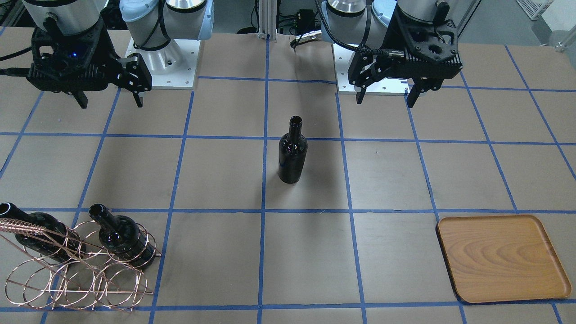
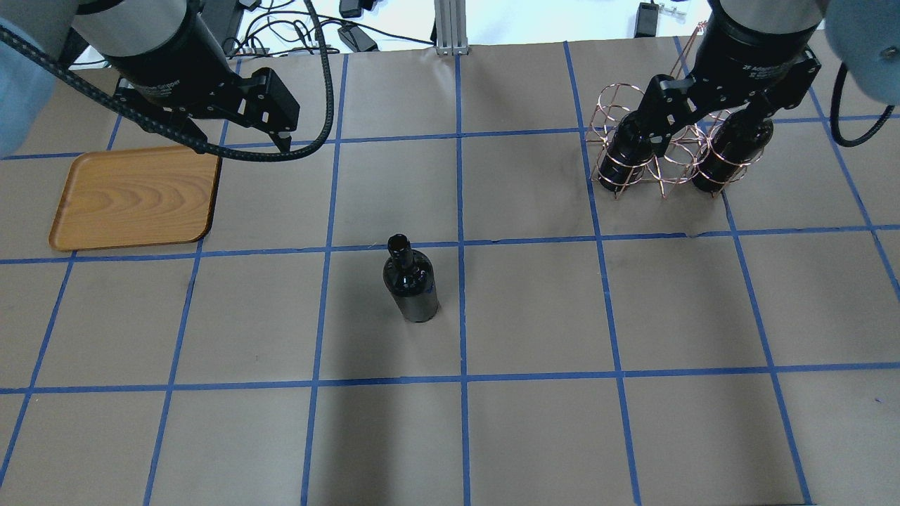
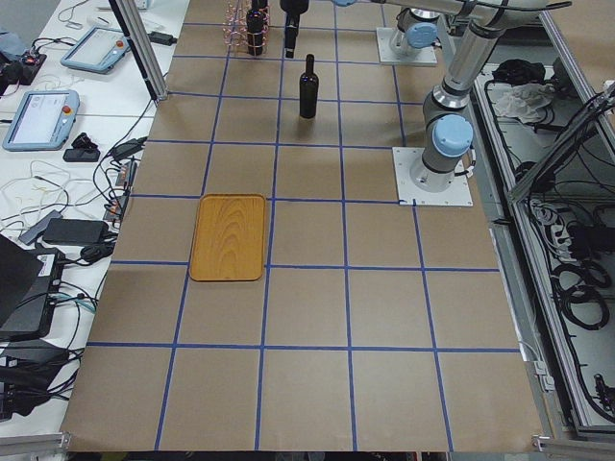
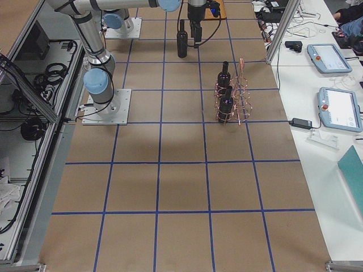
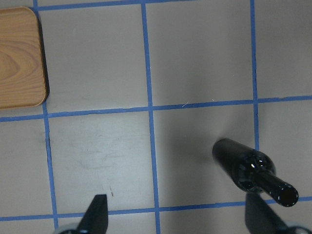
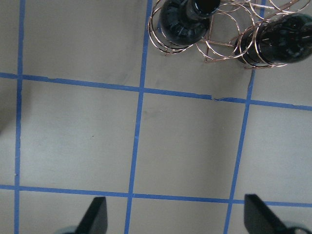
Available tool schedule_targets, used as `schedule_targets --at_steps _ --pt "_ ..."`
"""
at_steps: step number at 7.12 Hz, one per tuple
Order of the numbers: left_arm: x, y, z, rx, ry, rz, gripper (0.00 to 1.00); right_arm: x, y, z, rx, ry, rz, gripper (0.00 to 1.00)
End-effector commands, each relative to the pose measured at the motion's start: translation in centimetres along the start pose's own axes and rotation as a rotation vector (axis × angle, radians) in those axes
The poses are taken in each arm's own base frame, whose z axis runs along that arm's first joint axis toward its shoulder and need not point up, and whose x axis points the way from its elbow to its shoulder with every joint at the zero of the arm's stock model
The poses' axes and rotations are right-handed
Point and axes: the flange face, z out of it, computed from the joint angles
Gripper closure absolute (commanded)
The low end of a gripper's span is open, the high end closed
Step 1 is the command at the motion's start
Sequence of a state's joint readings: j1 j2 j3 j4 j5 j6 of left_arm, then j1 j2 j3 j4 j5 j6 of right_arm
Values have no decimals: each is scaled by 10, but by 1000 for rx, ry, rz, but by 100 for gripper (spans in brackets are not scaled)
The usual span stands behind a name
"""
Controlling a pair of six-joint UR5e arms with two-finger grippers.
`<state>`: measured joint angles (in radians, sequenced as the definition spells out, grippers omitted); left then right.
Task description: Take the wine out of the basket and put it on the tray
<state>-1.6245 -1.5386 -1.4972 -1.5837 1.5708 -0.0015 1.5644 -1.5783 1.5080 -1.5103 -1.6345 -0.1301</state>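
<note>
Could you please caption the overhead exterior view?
A wine bottle stands upright mid-table between the tray and the basket.

Glossy near-black glass wine bottle (image 1: 292,157): smooth surface is catching sharp highlights.
Rose-gold copper wire basket (image 1: 81,274): thin polished metal is glinting; its handle is twisted wire.
Rectangular light-brown wooden tray (image 1: 499,261): smooth, grain is showing.
Brown paper table cover (image 1: 216,175): matt, is looking faintly scuffed.
</note>
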Motion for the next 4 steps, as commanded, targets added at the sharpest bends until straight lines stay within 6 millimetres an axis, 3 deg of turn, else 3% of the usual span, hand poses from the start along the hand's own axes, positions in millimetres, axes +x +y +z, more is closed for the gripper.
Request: schedule_targets --at_steps 1,4 --pt "0 1 3 -11 0 0 0 -3 1 -1 4 -36 15 0" --pt "-2 -3 9 -21 -25 -12 0 -3 5 -7 13 -21 17 0"
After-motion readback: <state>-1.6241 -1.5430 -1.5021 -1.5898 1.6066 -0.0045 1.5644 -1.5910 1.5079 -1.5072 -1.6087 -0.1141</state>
